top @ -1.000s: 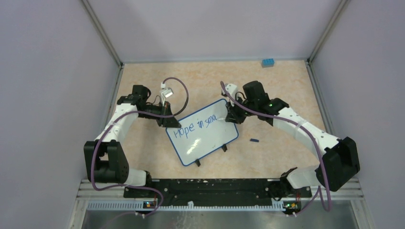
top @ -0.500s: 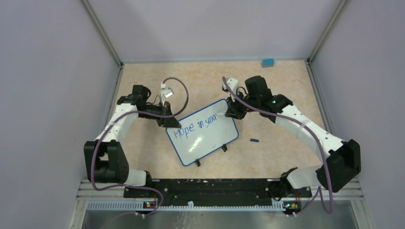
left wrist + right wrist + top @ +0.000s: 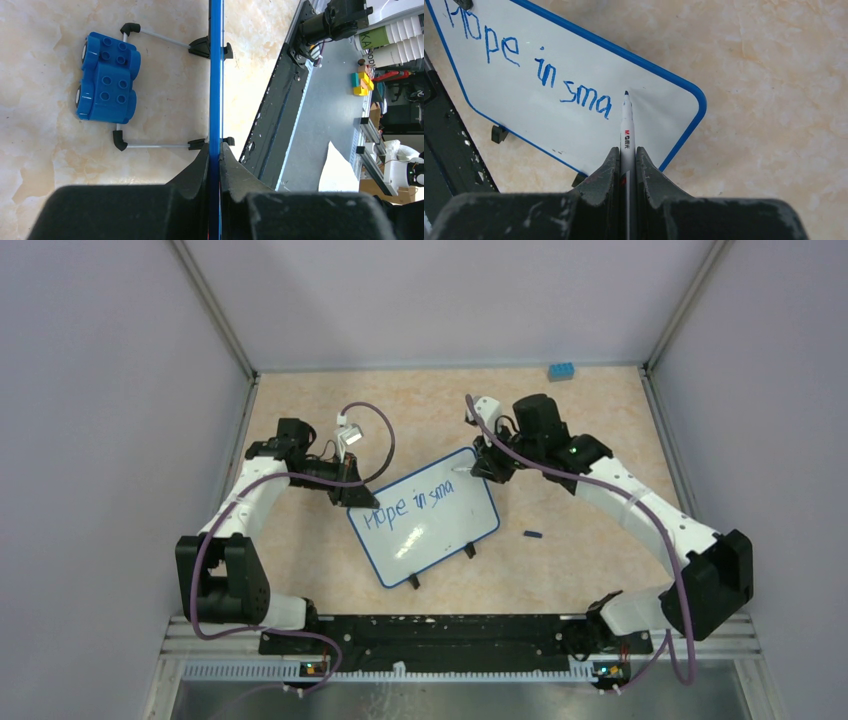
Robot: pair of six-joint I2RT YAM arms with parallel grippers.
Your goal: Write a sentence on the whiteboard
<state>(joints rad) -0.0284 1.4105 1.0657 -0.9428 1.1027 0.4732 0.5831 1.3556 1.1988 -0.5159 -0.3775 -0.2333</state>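
One whiteboard (image 3: 432, 542), glossy white with a thin blue rim and rounded corners, stands tilted on two black clip feet (image 3: 413, 581) at the middle of the counter (image 3: 420, 410), between two robot arms. The sentence (image 3: 529, 70) on it, in blue handwriting, reads "Hope in sma" on a single line. The left gripper (image 3: 215, 150) is pinched on the board's rim at its far left corner, the rim showing edge-on between the fingers. The right gripper (image 3: 627, 152) holds one white marker (image 3: 626, 125) at the board's far right corner, its tip just beside the last "a". One blue toy block (image 3: 107, 77) lies behind the board, one blue brick (image 3: 561, 371) at the counter's far edge, and one small dark piece (image 3: 533, 534) right of the board.
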